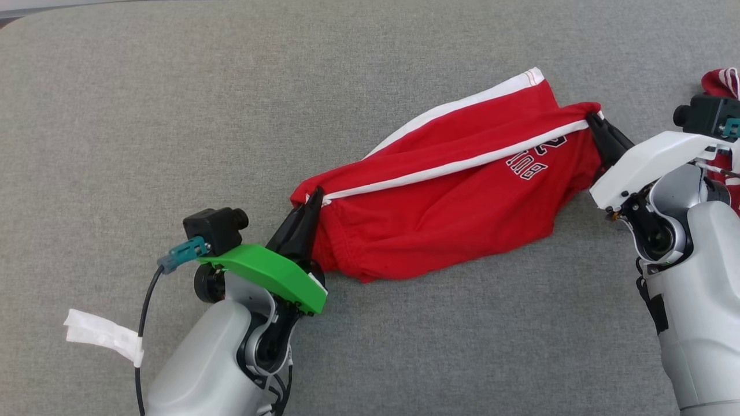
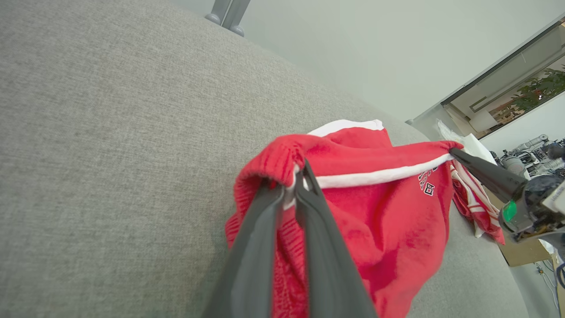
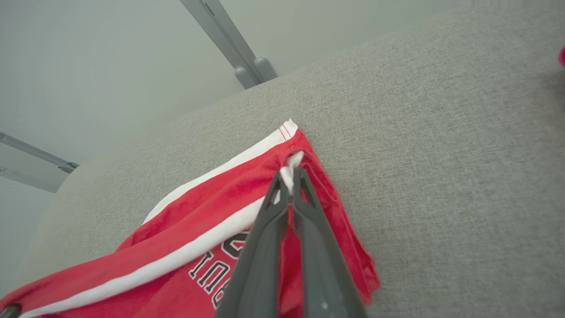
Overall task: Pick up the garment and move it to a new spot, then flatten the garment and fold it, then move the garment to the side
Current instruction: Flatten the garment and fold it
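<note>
Stretched over the grey surface (image 1: 173,115): one red garment (image 1: 451,219), pinched at the waistband corner by the clamped left gripper (image 1: 317,193), at the striped hem by the right gripper (image 1: 591,117), likewise clamped. Two grippers; one further red-striped cloth (image 1: 720,84).

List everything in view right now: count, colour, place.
shorts: one, red with white side stripes and dark lettering, middle of the surface, stretched between both grippers
second garment: one, red and white, far right edge of the surface
padded surface: one, grey fabric, under everything
frame bars: at least two, grey metal, beyond the surface's far edge
left gripper: one, dark fingers, shut on the shorts' left end
right gripper: one, dark fingers, shut on the shorts' right end
</note>
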You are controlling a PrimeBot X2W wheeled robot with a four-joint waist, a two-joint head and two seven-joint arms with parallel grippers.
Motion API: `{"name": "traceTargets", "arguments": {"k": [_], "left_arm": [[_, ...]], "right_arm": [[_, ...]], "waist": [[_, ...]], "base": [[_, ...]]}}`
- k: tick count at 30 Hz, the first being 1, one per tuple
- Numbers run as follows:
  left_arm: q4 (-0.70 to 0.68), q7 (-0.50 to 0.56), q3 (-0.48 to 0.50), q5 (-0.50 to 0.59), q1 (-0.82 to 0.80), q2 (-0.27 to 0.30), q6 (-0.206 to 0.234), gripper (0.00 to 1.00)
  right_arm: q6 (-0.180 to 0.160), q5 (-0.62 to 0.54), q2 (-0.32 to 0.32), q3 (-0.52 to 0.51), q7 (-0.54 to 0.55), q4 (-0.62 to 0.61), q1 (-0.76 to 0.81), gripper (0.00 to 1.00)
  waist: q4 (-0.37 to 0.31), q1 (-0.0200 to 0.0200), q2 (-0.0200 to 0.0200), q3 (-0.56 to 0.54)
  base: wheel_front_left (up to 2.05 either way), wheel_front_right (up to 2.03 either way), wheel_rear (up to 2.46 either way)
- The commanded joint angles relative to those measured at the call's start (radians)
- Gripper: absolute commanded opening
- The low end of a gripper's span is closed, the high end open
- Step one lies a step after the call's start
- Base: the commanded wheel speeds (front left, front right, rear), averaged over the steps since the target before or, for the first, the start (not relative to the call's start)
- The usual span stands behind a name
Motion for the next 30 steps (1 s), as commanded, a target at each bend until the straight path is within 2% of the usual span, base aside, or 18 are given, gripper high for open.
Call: {"name": "traceTargets", "arguments": {"k": [1, 2, 3, 5, 6, 14, 21, 26, 30], "left_arm": [[0.007, -0.006, 0.002, -0.002, -0.022, 0.002, -0.006, 0.13], [0.014, -0.007, 0.002, -0.001, -0.026, -0.001, -0.006, 0.26], [0.024, -0.009, 0.002, 0.0, -0.034, -0.004, -0.006, 0.45], [0.037, -0.01, 0.003, -0.001, -0.043, -0.008, -0.009, 0.95], [0.043, -0.012, 0.003, -0.001, -0.047, -0.01, -0.01, 1.0], [0.124, -0.045, 0.01, 0.009, -0.081, -0.024, 0.003, 1.0], [0.181, -0.082, 0.015, 0.015, -0.072, -0.038, 0.009, 1.0], [0.197, -0.103, 0.012, 0.039, -0.033, -0.03, 0.02, 1.0], [0.17, -0.125, 0.016, 0.103, 0.016, -0.01, 0.051, 1.0]], "right_arm": [[-0.001, -0.014, -0.003, 0.005, -0.014, 0.003, -0.009, 0.49], [-0.001, -0.019, -0.002, 0.006, -0.023, 0.008, -0.012, 1.0], [-0.001, -0.027, -0.003, 0.01, -0.038, 0.013, -0.022, 1.0], [-0.001, -0.019, 0.005, 0.025, -0.063, 0.017, -0.035, 1.0], [-0.001, -0.01, 0.008, 0.034, -0.076, 0.02, -0.038, 1.0], [-0.001, 0.045, -0.024, 0.148, -0.216, 0.069, -0.078, 1.0], [-0.001, 0.098, -0.079, 0.248, -0.327, 0.113, -0.093, 1.0], [-0.001, 0.058, -0.148, 0.324, -0.422, 0.119, -0.064, 1.0], [-0.001, 0.009, -0.197, 0.367, -0.483, 0.135, -0.028, 1.0]], "waist": [[0.0, 0.0, -0.0001, 0.004], [0.0, 0.0, -0.0001, 0.007], [0.0, 0.0, -0.0001, 0.012], [0.0, 0.0, -0.0001, 0.017], [0.0, 0.0, -0.0001, 0.02], [0.001, 0.0, -0.0001, 0.033], [0.009, 0.0, -0.0001, 0.018], [0.012, 0.0, -0.0001, -0.02], [0.008, 0.0, -0.0001, -0.072]], "base": [[0.0, 0.0, 0.0], [0.0, 0.0, 0.0], [0.0, 0.0, 0.0], [0.0, 0.0, 0.0], [0.0, 0.0, 0.0], [0.0, 0.0, 0.0], [0.0, 0.0, 0.0], [0.0, 0.0, 0.0], [0.0, 0.0, 0.0]]}}
